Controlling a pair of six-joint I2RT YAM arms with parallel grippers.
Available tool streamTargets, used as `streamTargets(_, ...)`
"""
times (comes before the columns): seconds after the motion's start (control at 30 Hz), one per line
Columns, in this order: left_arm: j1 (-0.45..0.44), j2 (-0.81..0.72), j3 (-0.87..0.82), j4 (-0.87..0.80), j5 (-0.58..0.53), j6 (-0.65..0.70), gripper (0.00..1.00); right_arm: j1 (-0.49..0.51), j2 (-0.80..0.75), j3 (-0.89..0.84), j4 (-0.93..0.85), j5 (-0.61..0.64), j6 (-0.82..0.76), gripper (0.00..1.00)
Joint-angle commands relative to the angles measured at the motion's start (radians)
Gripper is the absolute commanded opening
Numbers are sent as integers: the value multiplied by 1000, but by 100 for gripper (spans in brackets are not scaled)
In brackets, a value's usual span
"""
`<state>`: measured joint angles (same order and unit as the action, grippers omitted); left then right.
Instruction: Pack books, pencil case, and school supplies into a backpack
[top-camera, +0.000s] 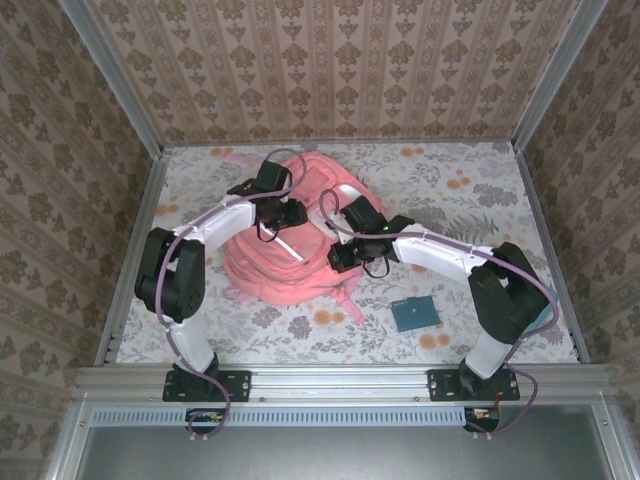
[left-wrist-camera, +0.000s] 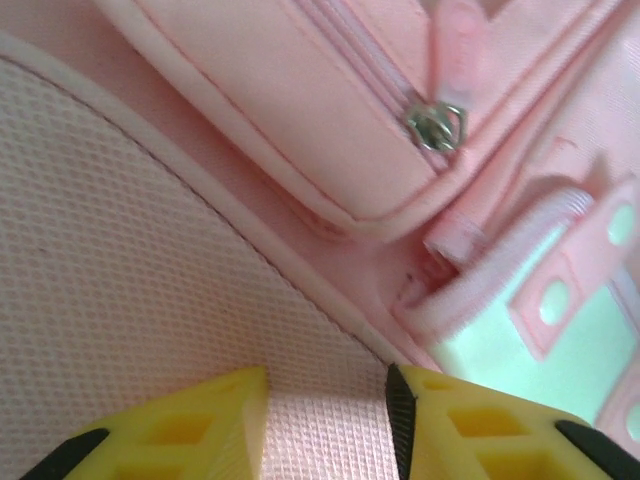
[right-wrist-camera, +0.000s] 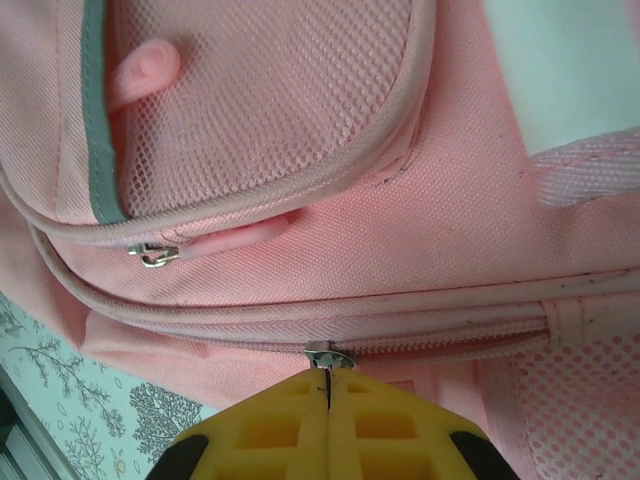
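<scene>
Top view: backpack (top-camera: 270, 265) sits mid-table (top-camera: 480, 190), partly hidden under both arms; teal wallet (top-camera: 413, 314) lies to its right.
Left wrist: left gripper (left-wrist-camera: 327, 385) fingers spread over backpack mesh.
Right wrist: right gripper (right-wrist-camera: 328, 380) fingers pressed together, pinching zipper pull (right-wrist-camera: 322, 354), tab hidden.

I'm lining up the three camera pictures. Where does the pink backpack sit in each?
Top external: backpack at the centre, slightly left.
Left wrist: backpack mesh and zip close up, beyond the left end effector.
Right wrist: backpack pockets close up, above the shut right end effector.
Shared landmark: silver zip pulls in both wrist views; pink fabric in all.
</scene>
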<state>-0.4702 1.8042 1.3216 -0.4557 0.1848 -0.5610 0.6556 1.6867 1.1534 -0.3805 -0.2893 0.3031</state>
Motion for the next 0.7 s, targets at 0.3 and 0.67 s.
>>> streamTargets(0.3,-14,-160,-113,-88,142,176,20,-23,-90,-9,6,50,132,0)
streamTargets(0.67,-84,-9,-105,-24,97,56,8,-17,-76,-33,-54,126,143,12)
